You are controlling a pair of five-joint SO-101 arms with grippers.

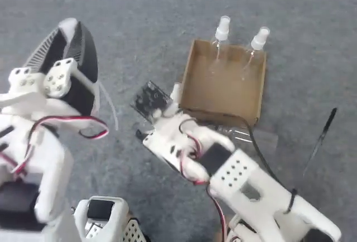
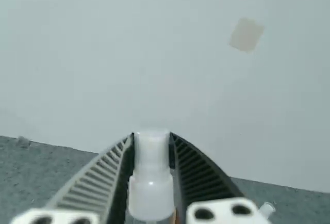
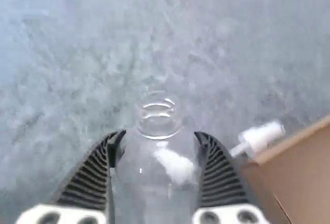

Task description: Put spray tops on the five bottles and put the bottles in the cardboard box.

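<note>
The left gripper [image 2: 150,137] pinched a white spray top [image 2: 150,182] between its ribbed jaws, raised well above the grey table [image 1: 139,41]. The right gripper [image 3: 159,136] clasped a clear bottle [image 3: 154,182] by its shoulders, its threaded neck open, just beside the near corner of the cardboard box [image 1: 228,94]. Two capped bottles [image 1: 220,44] already stood at the box's far wall, and a loose spray top [image 3: 258,137] lay by its side. The step in hand was likely mating top to neck. To do it well, the bottle should be held steady with its mouth facing the top. The thin strand below the left claw, possibly the dip tube, should enter the mouth first. The top could then be lowered square and turned without crushing the clear wall.
</note>
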